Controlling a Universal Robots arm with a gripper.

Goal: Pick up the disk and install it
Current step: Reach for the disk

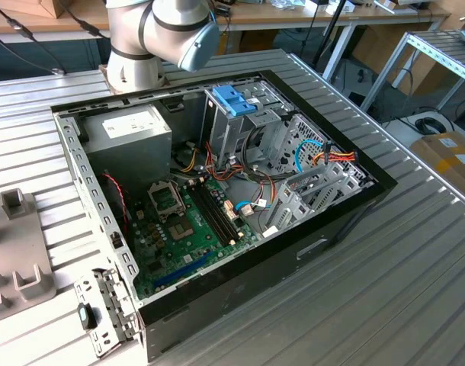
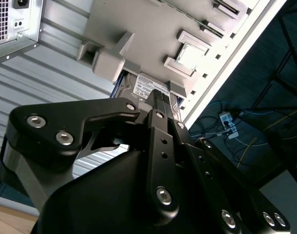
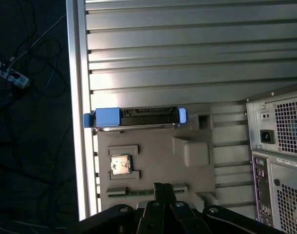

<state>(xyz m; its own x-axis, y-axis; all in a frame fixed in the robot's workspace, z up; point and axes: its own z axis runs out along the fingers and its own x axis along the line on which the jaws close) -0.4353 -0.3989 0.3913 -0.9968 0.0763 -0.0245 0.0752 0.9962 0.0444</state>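
Note:
The disk (image 3: 139,115) lies in a slot at the far end of a grey fixture plate (image 3: 153,146), and I see it edge-on with light blue frame pieces (image 3: 108,117) at its ends. In the second wrist view its white label (image 2: 148,87) shows just beyond my black fingers. My gripper (image 3: 162,187) hovers over the plate, apart from the disk. Its fingers (image 2: 161,105) are together and hold nothing.
The open computer case (image 1: 217,198) lies on the ribbed metal table, with a metal drive cage and its blue handle (image 1: 234,99) inside. The case's rear (image 3: 280,146) stands beside the fixture plate. A small chip (image 3: 120,165) rests on the plate. The table's edge (image 3: 80,97) runs close to the disk.

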